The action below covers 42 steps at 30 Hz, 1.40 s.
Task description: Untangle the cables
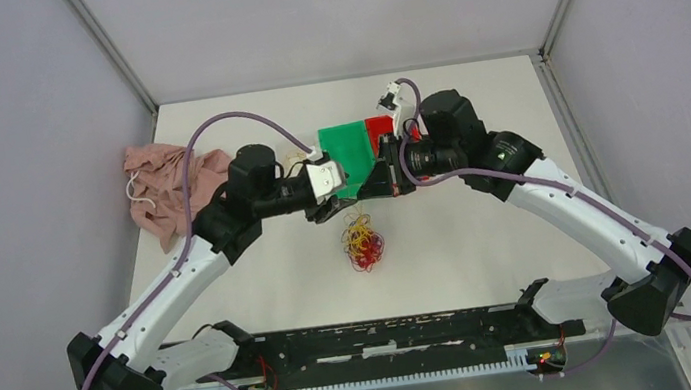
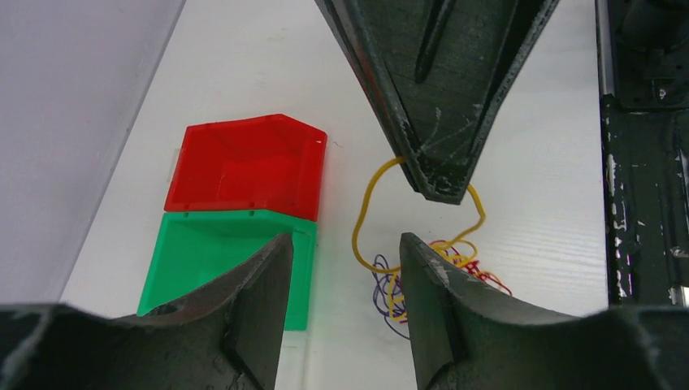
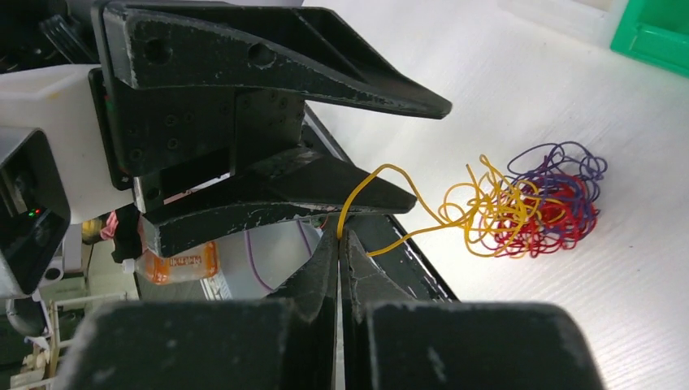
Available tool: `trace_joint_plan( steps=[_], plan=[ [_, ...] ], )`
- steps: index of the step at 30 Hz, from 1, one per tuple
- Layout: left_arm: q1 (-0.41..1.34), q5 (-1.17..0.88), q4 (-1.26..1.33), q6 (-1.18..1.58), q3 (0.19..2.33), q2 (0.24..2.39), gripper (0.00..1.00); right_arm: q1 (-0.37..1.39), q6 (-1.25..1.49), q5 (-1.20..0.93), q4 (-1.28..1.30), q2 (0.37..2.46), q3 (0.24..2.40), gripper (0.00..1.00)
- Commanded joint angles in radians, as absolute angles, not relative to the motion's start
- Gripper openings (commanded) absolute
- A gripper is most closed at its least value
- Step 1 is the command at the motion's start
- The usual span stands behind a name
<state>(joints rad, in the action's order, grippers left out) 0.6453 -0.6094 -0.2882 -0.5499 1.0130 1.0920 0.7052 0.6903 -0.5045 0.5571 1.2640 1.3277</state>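
The cables (image 1: 364, 244) lie as one tangled clump of yellow, red and dark purple loops (image 3: 536, 207) on the white table. My right gripper (image 3: 340, 237) is shut on a yellow cable (image 3: 404, 232), whose loop (image 2: 361, 218) is drawn up out of the clump (image 2: 426, 272). In the top view the right gripper (image 1: 371, 194) hangs just above the clump. My left gripper (image 2: 341, 242) faces it with a clear gap between its fingers and nothing gripped. In the right wrist view the left gripper (image 3: 427, 153) straddles the raised yellow loop.
A green bin (image 2: 195, 260) and a red bin (image 2: 244, 166) stand side by side just beyond the grippers, also in the top view (image 1: 346, 150). A pink cloth (image 1: 162, 184) lies at the table's left edge. The black base rail (image 1: 390, 335) runs along the near edge.
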Motion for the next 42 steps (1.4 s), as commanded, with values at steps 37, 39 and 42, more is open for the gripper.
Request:
trace_joint_plan(
  steps=[37, 39, 42],
  plan=[
    [0.669, -0.711, -0.277, -0.565, 1.217, 1.063, 0.03, 0.655, 0.686, -0.414, 0.308, 1.182, 1.139, 0.80],
    [0.669, -0.705, -0.276, -0.570, 1.231, 1.072, 0.03, 0.665, 0.695, -0.417, 0.285, 1.202, 1.133, 0.81],
    [0.670, -0.694, -0.267, -0.572, 1.255, 1.083, 0.03, 0.686, 0.719, -0.404, 0.244, 1.232, 1.119, 0.81]
  ],
)
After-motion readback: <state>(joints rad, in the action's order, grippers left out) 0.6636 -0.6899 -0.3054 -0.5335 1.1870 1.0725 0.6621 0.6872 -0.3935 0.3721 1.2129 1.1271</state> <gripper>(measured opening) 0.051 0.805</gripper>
